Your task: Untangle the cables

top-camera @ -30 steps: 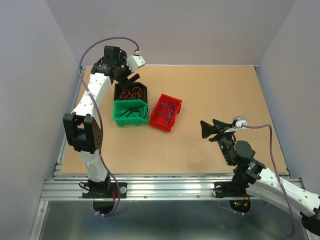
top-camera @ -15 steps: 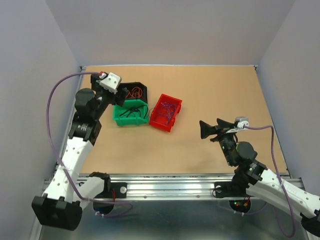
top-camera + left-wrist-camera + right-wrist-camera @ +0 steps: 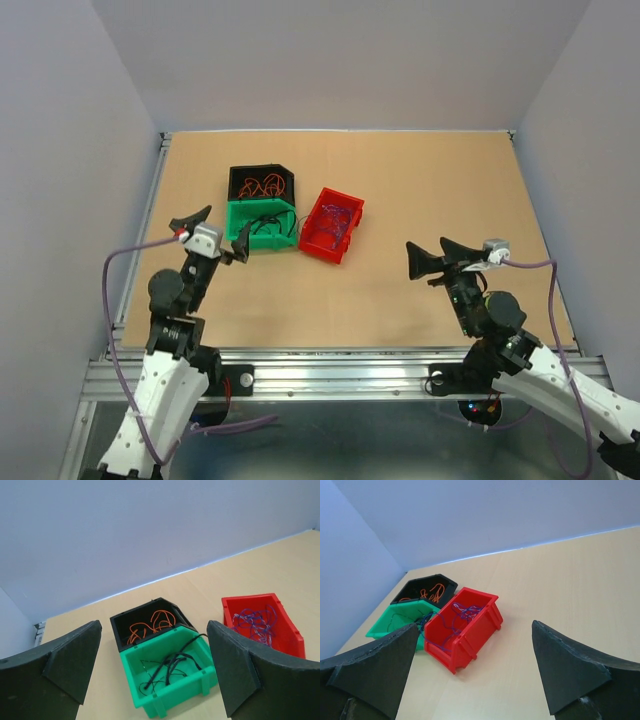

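Three bins cluster at ten o'clock on the surface (image 3: 420, 180). We find orange cables (image 3: 262, 185) in the black bin (image 3: 232, 180), black cables (image 3: 262, 224) in the green bin (image 3: 262, 243) touching it at six o'clock, and purple cables (image 3: 338, 222) in the red bin (image 3: 322, 248) just beside the green one at three o'clock. We see the left gripper (image 3: 226, 220) wide and empty at eight o'clock of the green bin. The right gripper (image 3: 430, 255), equally wide and empty, sits well apart at four o'clock.

Left tool (image 3: 214, 231) spread wide, empty — right tool (image 3: 433, 254) same, both pointing forward.
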Tool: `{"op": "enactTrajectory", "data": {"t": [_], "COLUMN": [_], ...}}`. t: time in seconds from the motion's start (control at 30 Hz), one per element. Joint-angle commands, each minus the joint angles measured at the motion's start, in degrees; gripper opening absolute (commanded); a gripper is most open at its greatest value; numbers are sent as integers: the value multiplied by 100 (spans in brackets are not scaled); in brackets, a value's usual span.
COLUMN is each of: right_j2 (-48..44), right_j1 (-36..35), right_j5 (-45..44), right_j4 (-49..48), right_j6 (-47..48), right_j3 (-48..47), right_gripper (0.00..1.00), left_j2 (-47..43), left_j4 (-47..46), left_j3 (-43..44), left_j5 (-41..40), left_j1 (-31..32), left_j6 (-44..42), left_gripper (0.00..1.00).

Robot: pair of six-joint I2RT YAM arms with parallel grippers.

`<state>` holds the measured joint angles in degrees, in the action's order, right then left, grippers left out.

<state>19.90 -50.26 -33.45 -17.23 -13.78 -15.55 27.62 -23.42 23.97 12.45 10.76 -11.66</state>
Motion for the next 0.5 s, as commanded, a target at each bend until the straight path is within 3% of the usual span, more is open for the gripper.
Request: {"op": "enactTrajectory", "data": {"t": [0.0, 0.13, 0.47], "right_j2": [-363, -619, -400], "right_j1": [25, 16, 25], "right_j5": [-83, 23, -30], "right_j4": [-26, 62, 89], "right_j6": [16, 7, -28], "right_j3": [289, 325, 263], "right_gripper": [100, 100, 100], "left_j2": [-1151, -2153, -1725], "left_j4": [-857, -892, -805], "left_j3": [-892, -1394, -1368], "left_j5": [197, -5, 267], "left_j1": [-13, -22, -13], "left_j6": [304, 472, 314], "left_gripper": [99, 99, 99]}}
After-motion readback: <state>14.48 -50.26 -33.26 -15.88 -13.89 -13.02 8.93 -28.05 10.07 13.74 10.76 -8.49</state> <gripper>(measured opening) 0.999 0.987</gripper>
